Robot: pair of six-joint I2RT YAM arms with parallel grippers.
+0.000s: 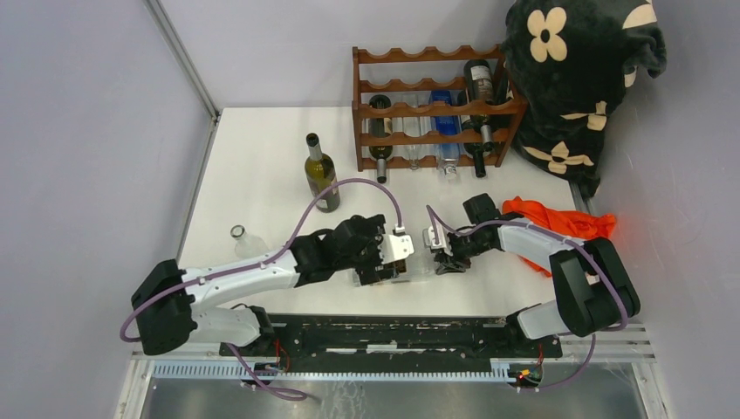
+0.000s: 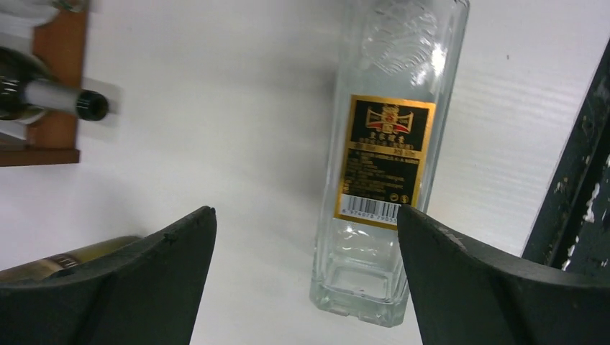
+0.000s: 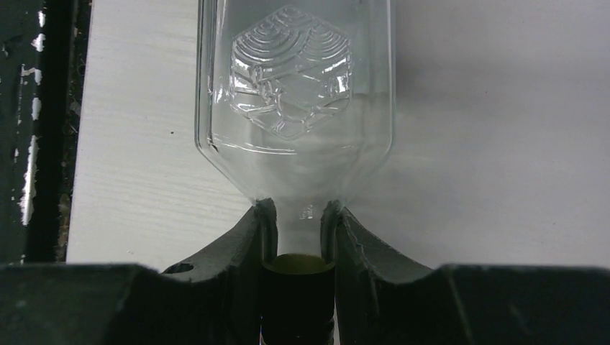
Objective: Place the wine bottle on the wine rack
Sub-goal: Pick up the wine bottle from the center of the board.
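The clear glass bottle (image 2: 381, 144) lies on its side on the white table (image 1: 262, 157) near the front edge, between the two arms and well apart from the wine rack (image 1: 401, 110) at the back. It is square-sided, with a black-and-gold label and an embossed emblem near its shoulder.

The right gripper (image 3: 298, 215) pinches the bottle's neck just above the dark cap (image 3: 297, 287), with a finger pressed against each side. The left gripper (image 2: 306, 215) is spread wide at the bottle's base end – one finger beside the glass, the other off to the side over bare table, neither visibly touching it.

The rack holds several bottles lying in its scalloped rails, among them a dark one (image 1: 380, 131) and a blue one (image 1: 447, 122). A green wine bottle (image 1: 321, 175) stands upright on the table in front of the rack's left end. A small clear bottle (image 1: 244, 237) stands by the left arm – an orange cloth (image 1: 558, 223) lies by the right one, below a dark flowered blanket (image 1: 580, 70).
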